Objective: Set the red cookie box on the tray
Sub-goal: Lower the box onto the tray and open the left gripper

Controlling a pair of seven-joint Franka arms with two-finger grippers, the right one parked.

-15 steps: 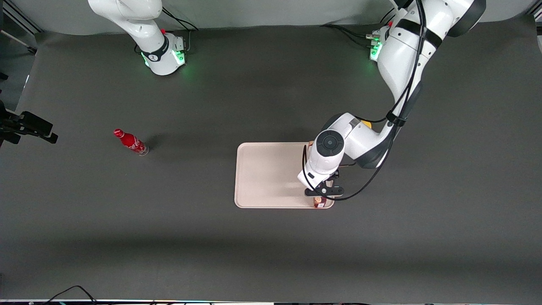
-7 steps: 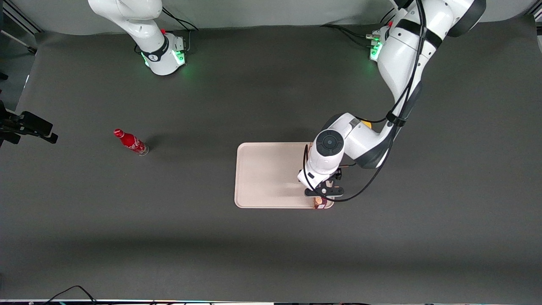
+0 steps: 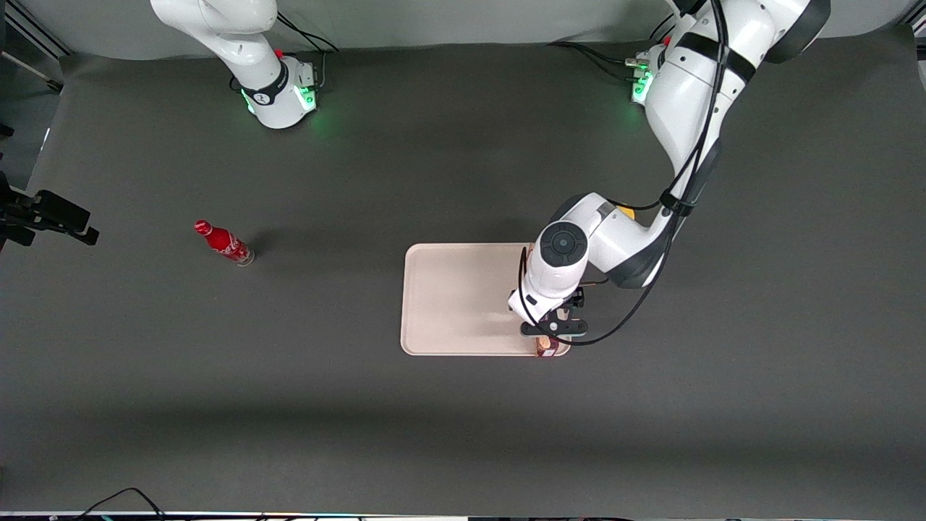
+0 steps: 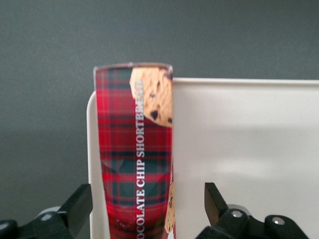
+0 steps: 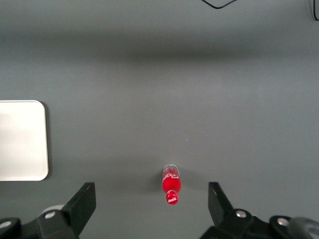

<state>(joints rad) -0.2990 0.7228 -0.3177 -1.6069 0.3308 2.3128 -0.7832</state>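
The claw (image 4: 144,209) hangs directly over the red cookie box (image 4: 135,149) with its fingers (image 4: 77,206) spread wide, touching neither side. The box lies flat in the tray (image 3: 456,300) along the short rim at the working arm's end — its long axis parallel to that rim — so a straight lift should clear it.

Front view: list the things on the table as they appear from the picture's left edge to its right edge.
Small red soda bottle → pale pinkish-beige rectangular tray → dark-red tartan cookie box, lying along the tray's edge toward the working arm, with the left arm's open tool above it.
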